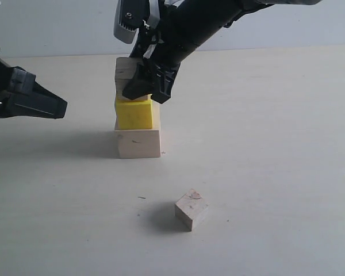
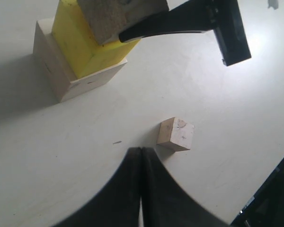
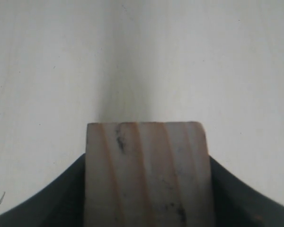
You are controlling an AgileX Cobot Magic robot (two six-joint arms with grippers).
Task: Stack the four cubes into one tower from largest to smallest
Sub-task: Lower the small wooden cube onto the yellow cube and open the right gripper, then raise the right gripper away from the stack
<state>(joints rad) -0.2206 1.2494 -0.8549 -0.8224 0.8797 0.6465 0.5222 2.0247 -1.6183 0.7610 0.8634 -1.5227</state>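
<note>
The large pale wooden cube stands on the table with the yellow cube on top of it. My right gripper is shut on the layered-plywood cube, holding it right on top of the yellow cube; whether they touch I cannot tell. In the right wrist view the plywood cube fills the space between the fingers. The smallest pale cube with a knot mark lies alone nearer the front, also in the left wrist view. My left gripper is shut and empty, left of the stack.
The pale table top spreads around the stack. A small dark speck lies on it in front of the stack. A plain wall rises behind the table's far edge.
</note>
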